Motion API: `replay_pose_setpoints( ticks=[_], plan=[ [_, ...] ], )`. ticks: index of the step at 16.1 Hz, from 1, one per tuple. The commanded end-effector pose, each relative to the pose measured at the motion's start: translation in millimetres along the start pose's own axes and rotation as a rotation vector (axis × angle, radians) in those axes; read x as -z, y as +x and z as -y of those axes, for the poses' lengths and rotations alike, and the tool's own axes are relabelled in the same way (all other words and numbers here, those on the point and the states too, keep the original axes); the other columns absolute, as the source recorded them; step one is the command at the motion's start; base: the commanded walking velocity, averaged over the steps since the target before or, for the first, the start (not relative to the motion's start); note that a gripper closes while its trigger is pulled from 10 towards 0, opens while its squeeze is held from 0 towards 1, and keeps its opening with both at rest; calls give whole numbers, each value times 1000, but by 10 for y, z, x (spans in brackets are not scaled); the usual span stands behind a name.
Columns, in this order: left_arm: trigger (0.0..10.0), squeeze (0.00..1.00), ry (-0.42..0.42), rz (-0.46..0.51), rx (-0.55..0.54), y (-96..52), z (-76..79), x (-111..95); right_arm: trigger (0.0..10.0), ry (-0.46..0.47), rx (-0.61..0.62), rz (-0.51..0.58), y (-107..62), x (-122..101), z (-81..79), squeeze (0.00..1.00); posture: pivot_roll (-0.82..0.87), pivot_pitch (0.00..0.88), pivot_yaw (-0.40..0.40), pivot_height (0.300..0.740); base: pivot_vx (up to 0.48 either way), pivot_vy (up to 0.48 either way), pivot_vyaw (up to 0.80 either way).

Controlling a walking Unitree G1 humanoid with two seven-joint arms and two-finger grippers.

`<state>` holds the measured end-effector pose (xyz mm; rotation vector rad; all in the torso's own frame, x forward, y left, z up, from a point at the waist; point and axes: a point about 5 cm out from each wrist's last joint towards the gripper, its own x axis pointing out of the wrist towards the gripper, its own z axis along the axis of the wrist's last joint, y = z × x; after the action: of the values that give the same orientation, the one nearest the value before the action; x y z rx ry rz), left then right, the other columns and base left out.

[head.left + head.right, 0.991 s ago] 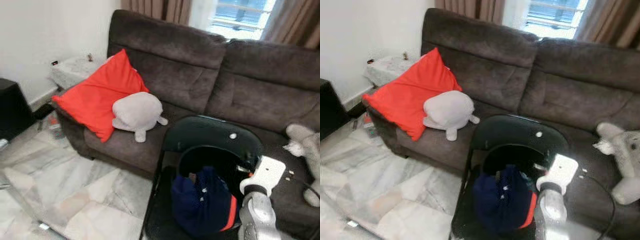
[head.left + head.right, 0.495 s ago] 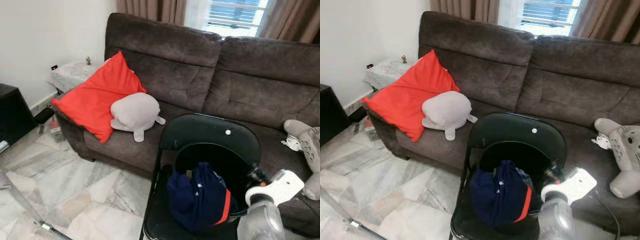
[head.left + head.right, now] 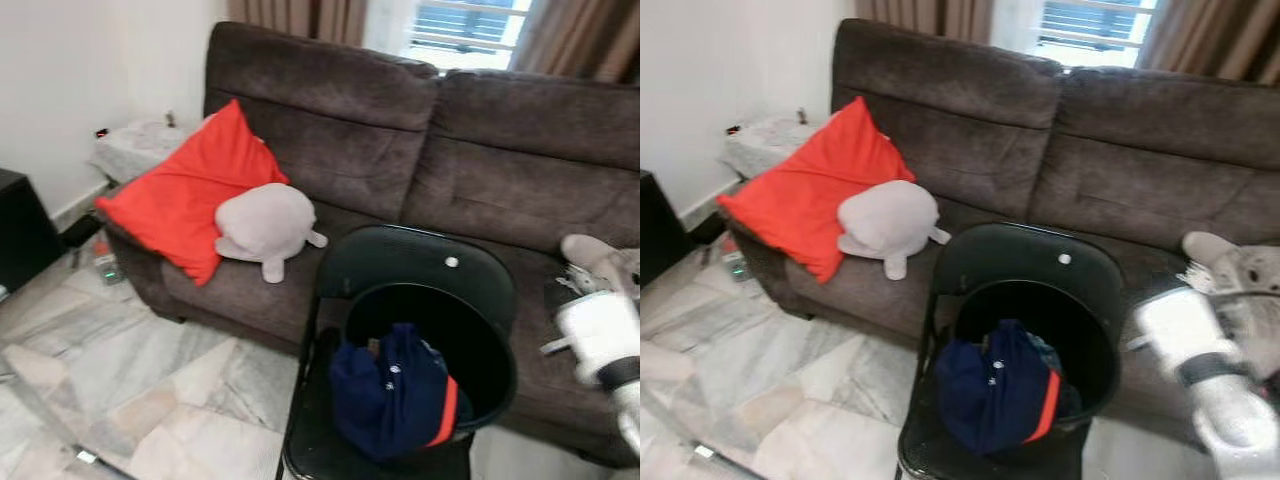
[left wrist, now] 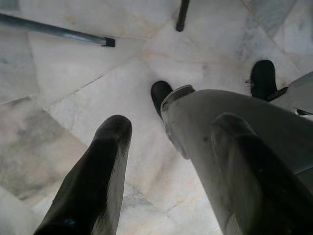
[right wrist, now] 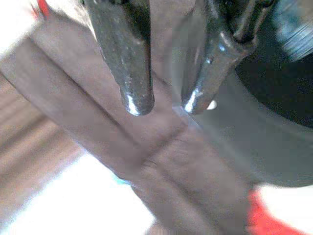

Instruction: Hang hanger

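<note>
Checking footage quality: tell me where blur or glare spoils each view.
Eye views: right arm smeared by motion, window blown out. Right wrist view: sofa blurred, white glare in its corners. Left wrist view: sharp floor, left end effector fingers soft.

A sofa (image 3: pixel 480 150) runs across the back, under a window (image 3: pixel 465 30) with curtains (image 3: pixel 570 40). On its left seat a cushion (image 3: pixel 185 195) leans against the backrest, and a plush toy (image 3: pixel 265 225) lies just right of it, touching it. Another plush toy (image 3: pixel 1240 270) lies on the seat at the far right. In front of the sofa stands a folding chair (image 3: pixel 415 275), with a bucket (image 3: pixel 440 340) on its seat and a garment (image 3: pixel 390 395) draped over the bucket's near rim. The floor (image 3: pixel 120 380) lies to the left of the chair.
</note>
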<state>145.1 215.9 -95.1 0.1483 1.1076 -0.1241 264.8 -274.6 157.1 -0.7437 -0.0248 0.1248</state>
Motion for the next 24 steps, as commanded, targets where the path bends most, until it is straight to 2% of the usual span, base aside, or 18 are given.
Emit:
replay_pose_setpoints(
  ticks=[1, 2, 3, 4, 6, 7, 8, 10, 18, 21, 24],
  plan=[
    [10000, 0, 8, -16, 3, -3, -5, 26, 10000, -55, -130, -1, -6, 59, -109, 0, -87, 1, -43, 740, 0, 0, 0],
    [10000, 0, 7, -16, 3, -4, -8, 24, 10000, -137, -214, 11, 2, 88, -198, 0, -85, 1, -41, 740, 0, 0, 0],
    [10000, 0, 7, -16, 2, -4, -9, 24, 10000, -180, -263, 13, -3, 115, -260, 737, -86, 0, -39, 740, 0, 0, 0],
    [10000, 0, 7, -16, 2, -4, -10, 24, 10000, -271, -374, 22, -30, 198, -398, 1000, -79, 0, -38, 740, 0, 0, 0],
    [10000, 0, 7, -17, 2, -4, -13, 23, 10000, -360, -438, 16, -35, 283, -490, 1000, -77, 0, -35, 740, 0, 0, 0],
    [10000, 0, 8, -19, 5, -4, -11, 24, 10000, -467, -534, -11, -58, 422, -631, 0, -76, 0, -34, 740, 0, 0, 0],
    [10000, 0, 10, -20, 7, -4, -10, 25, 10000, -521, -557, -29, -65, 488, -669, 0, -73, 0, -32, 740, 0, 0, 0],
    [10000, 0, 11, -21, 9, -5, -11, 28, 10000, -518, -522, -84, -10, 605, -670, 0, -68, 0, -28, 740, 0, 0, 0],
    [10000, 0, 22, -25, 13, -9, -20, 40, 10000, -530, -579, -30, 26, 647, -863, 0, -61, 0, -23, 740, 0, 0, 0],
    [10000, 0, 20, -25, 13, -10, -22, 41, 10000, -515, -594, -17, 38, 652, -869, 0, -60, 0, -24, 740, 0, 0, 0],
    [10000, 0, 21, -26, 16, -10, -20, 41, 10000, -541, -599, -10, 44, 650, -832, 0, -62, 0, -25, 740, 0, 0, 0]
  ],
)
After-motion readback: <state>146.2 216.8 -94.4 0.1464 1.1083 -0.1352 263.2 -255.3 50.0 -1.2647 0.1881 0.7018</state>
